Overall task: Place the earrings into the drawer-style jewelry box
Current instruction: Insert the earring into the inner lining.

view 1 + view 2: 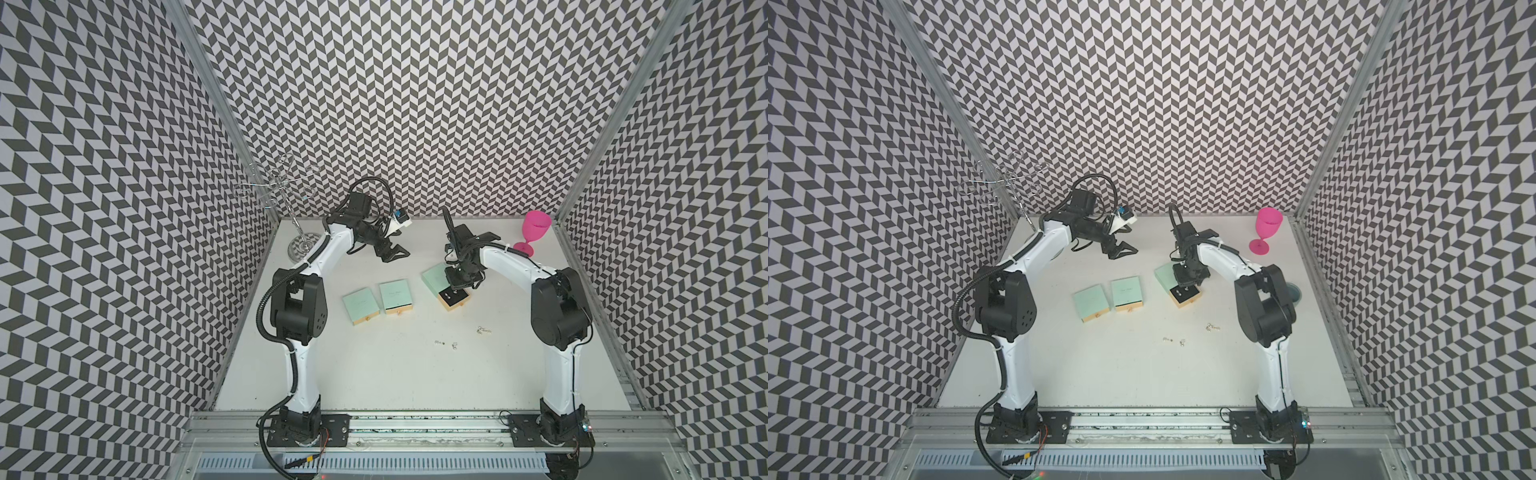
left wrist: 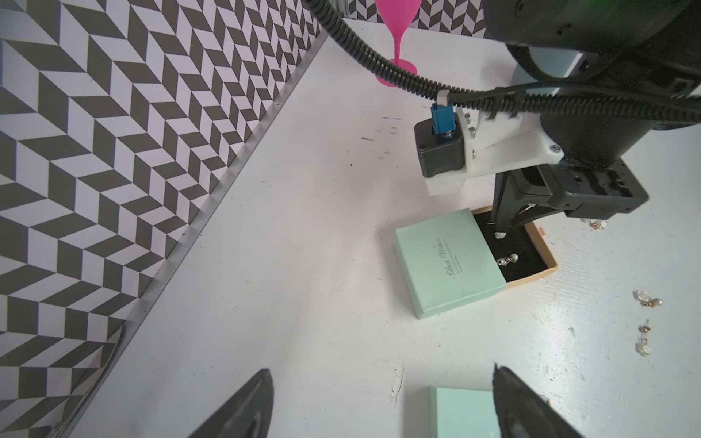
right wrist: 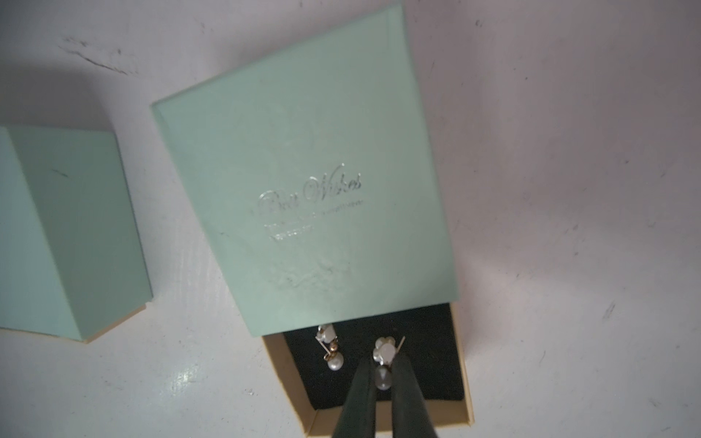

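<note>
Holding a pearl earring (image 3: 382, 350) pinched in the right gripper (image 3: 384, 362) over the open drawer (image 3: 428, 341) of the jewelry box (image 3: 303, 170); ease down beside the laid earring (image 3: 332, 350), then release. Left gripper (image 1: 397, 255) wide, empty, apart from the box.

Both top views looked steeply down over the whole table (image 1: 374, 374). Each wrist camera faced the open jewelry box (image 2: 447, 261), the right one closest.

A pink goblet (image 1: 537, 227) stands upright at the back, well apart from a silvery wire stand (image 1: 278, 183)
</note>
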You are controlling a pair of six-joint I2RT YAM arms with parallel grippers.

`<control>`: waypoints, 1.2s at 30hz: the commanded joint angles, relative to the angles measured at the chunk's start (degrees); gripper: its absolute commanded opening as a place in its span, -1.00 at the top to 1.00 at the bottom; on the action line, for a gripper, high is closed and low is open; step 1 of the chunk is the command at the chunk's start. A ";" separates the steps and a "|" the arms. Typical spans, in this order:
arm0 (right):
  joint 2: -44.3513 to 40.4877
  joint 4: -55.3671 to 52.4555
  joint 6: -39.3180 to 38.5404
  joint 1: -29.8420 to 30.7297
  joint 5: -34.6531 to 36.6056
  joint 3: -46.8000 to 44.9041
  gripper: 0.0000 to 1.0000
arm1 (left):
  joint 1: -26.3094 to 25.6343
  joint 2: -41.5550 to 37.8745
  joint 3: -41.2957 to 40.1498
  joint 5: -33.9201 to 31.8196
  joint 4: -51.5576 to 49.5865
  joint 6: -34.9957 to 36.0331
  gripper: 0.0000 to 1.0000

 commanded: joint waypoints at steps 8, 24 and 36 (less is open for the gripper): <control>1.27 1.91 -0.45 0.30 2.21 -0.73 0.79 | -0.02 0.31 3.13 3.49 -3.71 0.56 -0.82; 0.86 3.34 -0.98 0.34 2.45 -2.58 0.61 | -0.97 0.43 5.19 8.83 -15.81 6.40 -0.80; -1.29 1.50 -1.54 0.32 3.19 -0.73 0.70 | -1.37 0.99 4.77 7.07 -13.89 6.47 -0.80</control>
